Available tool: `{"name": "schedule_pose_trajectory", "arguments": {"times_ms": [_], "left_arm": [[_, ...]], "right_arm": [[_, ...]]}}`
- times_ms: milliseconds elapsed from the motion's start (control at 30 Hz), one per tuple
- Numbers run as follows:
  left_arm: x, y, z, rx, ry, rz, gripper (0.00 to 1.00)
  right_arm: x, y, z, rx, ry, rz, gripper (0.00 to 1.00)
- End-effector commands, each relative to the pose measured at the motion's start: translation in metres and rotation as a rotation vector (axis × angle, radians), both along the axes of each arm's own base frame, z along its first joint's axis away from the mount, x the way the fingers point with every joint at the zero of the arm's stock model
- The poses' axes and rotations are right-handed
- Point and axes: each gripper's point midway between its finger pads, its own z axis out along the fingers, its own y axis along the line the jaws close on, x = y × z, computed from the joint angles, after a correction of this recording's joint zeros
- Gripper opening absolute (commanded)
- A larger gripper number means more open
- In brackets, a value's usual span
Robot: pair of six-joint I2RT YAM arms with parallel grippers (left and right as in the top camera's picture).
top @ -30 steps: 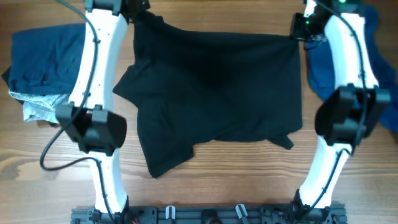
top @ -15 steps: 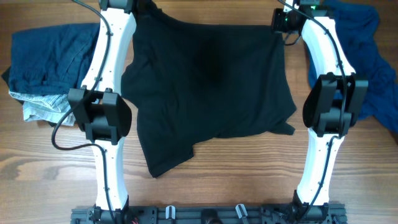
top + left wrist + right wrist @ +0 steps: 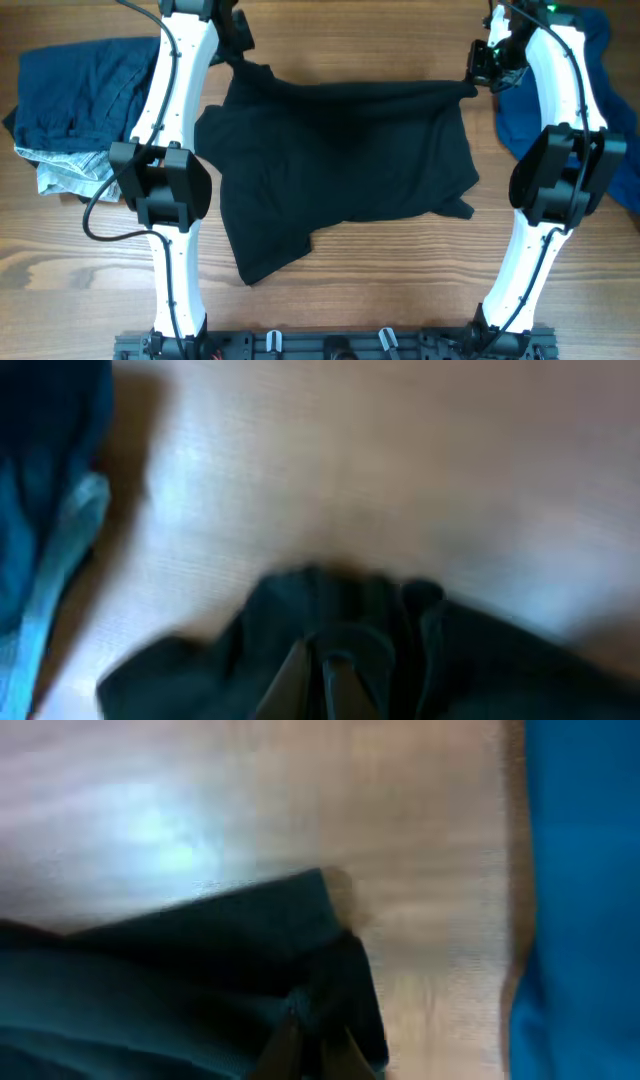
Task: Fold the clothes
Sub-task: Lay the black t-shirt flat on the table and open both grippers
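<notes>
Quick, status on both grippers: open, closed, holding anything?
Left gripper: closed, pinching the black garment at its far left corner.
Right gripper: closed, pinching the same garment at its far right corner.

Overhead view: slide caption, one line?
Left hand and right hand grip the black garment's far corners; blue clothes alongside.

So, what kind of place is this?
Probably a robot lab bench for laundry folding: a wooden table, two white arms mounted at its edge, a black garment spread between blue garments.
</notes>
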Motion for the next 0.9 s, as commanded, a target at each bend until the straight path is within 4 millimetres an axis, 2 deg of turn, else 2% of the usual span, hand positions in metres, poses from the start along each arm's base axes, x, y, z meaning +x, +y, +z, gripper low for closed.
{"name": "schedule_pose_trajectory", "arguments": {"times_ms": [0,233,400,433,467,500,533,600,700,833,867], "left_arm": [[-0.019,-0.003,-0.001,-0.033,0.078,-0.014,0.04],[-0.059,0.004,-0.009,-0.008,0.242,-0.011,0.04],[-0.084,0.007,-0.010,0.006,0.342,-0.008,0.07],[-0.087,0.008,-0.010,0.008,0.356,-0.007,0.13],[-0.090,0.008,-0.010,0.006,0.367,-0.008,0.26],[-0.090,0.007,-0.011,0.003,0.371,-0.009,0.51],[-0.091,0.007,-0.011,0.002,0.371,-0.009,0.64],[-0.091,0.007,-0.010,0.004,0.374,-0.009,0.65],[-0.091,0.008,-0.004,0.001,0.357,-0.009,0.62],[-0.085,0.006,0.037,-0.020,0.219,-0.013,0.61],[-0.086,0.006,0.047,-0.023,0.195,-0.014,0.62]], "right_arm": [[-0.005,0.002,0.014,0.001,-0.008,0.021,0.04],[-0.031,-0.005,-0.007,-0.043,0.110,0.014,0.04],[-0.041,-0.009,-0.009,-0.069,0.151,0.010,0.05],[-0.043,-0.010,-0.010,-0.078,0.163,0.011,0.10],[-0.046,-0.010,-0.010,-0.077,0.174,0.011,0.27],[-0.047,-0.010,-0.010,-0.076,0.178,0.011,0.40],[-0.048,-0.010,-0.010,-0.075,0.181,0.010,0.45],[-0.050,-0.006,-0.007,-0.051,0.187,0.012,0.48],[-0.051,-0.001,0.007,-0.027,0.159,0.017,0.49],[-0.046,0.002,0.063,-0.025,0.012,0.018,0.49],[-0.046,0.003,0.070,-0.027,-0.005,0.018,0.49]]}}
